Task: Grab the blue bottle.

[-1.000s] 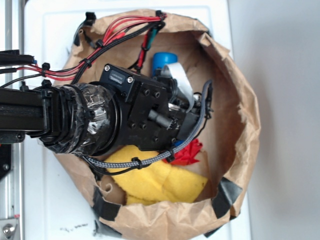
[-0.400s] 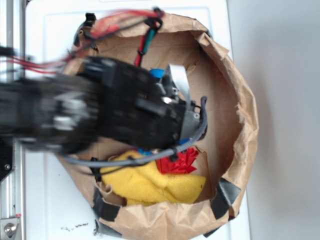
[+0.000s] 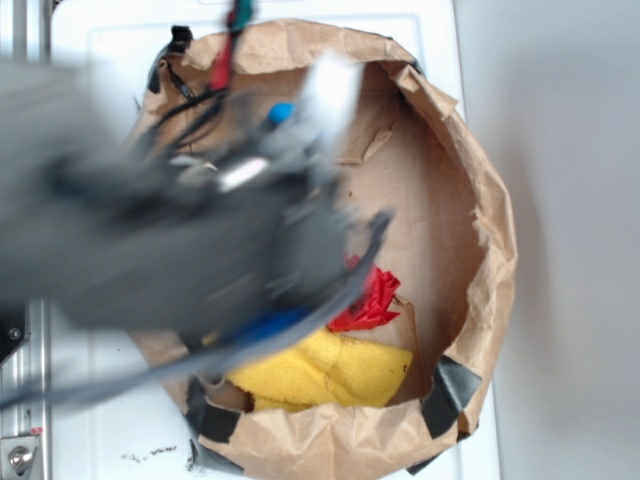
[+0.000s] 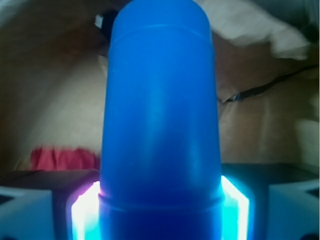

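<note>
The smooth bright-blue plastic bottle (image 4: 160, 125) sits between the gripper's (image 4: 160, 200) lit pads, apparently clamped, above the crumpled brown paper bowl (image 3: 480, 270). Grasp seems made; next calls for a steady lift.

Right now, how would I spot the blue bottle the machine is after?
Look inside the round brown paper bag, where the blurred arm reaches. The blue bottle sits between the gripper fingers: smooth and bright blue, unlike the crumpled red paper and yellow cloth.
</note>
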Tool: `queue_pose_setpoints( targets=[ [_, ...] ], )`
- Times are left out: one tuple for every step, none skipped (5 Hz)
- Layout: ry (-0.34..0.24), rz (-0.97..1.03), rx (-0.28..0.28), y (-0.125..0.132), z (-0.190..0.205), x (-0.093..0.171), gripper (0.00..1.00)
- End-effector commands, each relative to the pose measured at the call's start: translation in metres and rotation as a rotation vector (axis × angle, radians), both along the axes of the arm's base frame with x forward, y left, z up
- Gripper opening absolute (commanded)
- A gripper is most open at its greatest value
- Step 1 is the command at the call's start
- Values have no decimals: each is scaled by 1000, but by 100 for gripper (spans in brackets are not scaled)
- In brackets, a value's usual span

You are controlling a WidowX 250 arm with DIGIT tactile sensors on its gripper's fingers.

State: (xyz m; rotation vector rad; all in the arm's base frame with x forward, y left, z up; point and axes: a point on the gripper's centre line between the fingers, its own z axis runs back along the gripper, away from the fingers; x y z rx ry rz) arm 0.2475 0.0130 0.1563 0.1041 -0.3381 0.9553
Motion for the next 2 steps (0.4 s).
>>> queue_pose_setpoints(
  targets=[
    [-9,-130,-54,17,52,4,0],
    [-14,-104,-68,13,50,12,0]
  ],
)
